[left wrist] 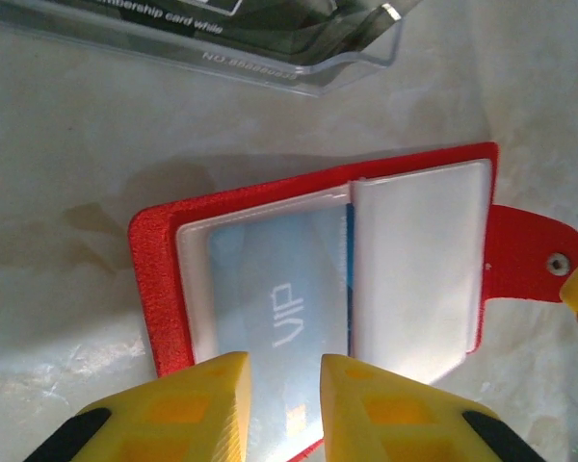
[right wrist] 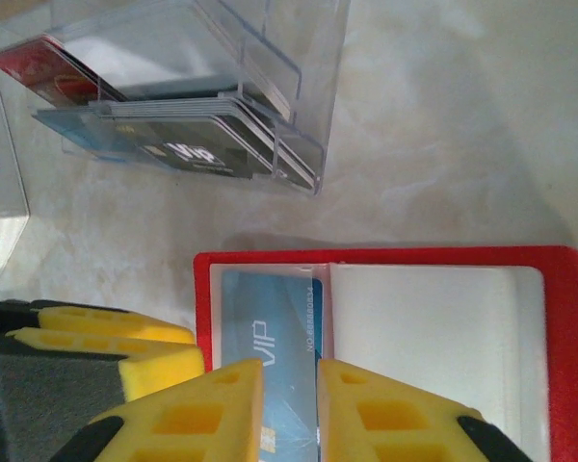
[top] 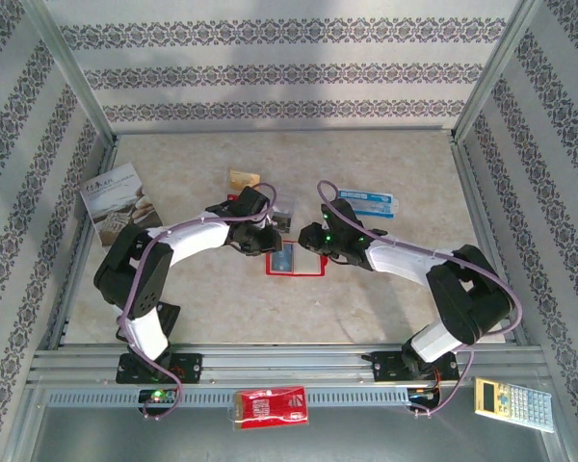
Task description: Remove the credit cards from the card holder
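The red card holder lies open on the table between both arms. A blue card marked VIP sits in its left clear pocket; the right pocket looks pale and blank. My left gripper is open just above the holder's left edge, beside the card. My right gripper is open over the same card from the other side. A small orange-tan card lies flat further back.
A clear plastic box of cards stands just behind the holder. A blue-white card lies at the back right, a booklet at the left. A red printed packet and a calculator rest on the front rail.
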Action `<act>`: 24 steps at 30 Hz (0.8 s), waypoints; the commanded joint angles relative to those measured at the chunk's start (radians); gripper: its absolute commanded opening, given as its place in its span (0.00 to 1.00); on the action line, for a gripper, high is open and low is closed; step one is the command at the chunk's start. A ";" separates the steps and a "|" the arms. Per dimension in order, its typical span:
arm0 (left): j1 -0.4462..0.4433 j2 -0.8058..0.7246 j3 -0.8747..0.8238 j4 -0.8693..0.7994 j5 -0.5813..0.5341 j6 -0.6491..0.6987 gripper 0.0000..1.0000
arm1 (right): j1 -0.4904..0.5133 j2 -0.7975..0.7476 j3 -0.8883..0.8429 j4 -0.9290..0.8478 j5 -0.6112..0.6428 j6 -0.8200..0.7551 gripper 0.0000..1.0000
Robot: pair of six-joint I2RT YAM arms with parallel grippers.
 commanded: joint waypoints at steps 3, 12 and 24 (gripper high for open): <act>0.005 0.042 0.029 -0.049 -0.017 0.001 0.23 | 0.007 0.048 0.016 0.052 -0.060 0.052 0.20; 0.004 0.072 0.011 -0.065 -0.043 -0.004 0.18 | 0.006 0.124 0.029 0.077 -0.116 0.069 0.17; 0.005 0.097 -0.049 -0.045 -0.077 -0.012 0.13 | 0.009 0.187 0.051 0.080 -0.151 0.069 0.14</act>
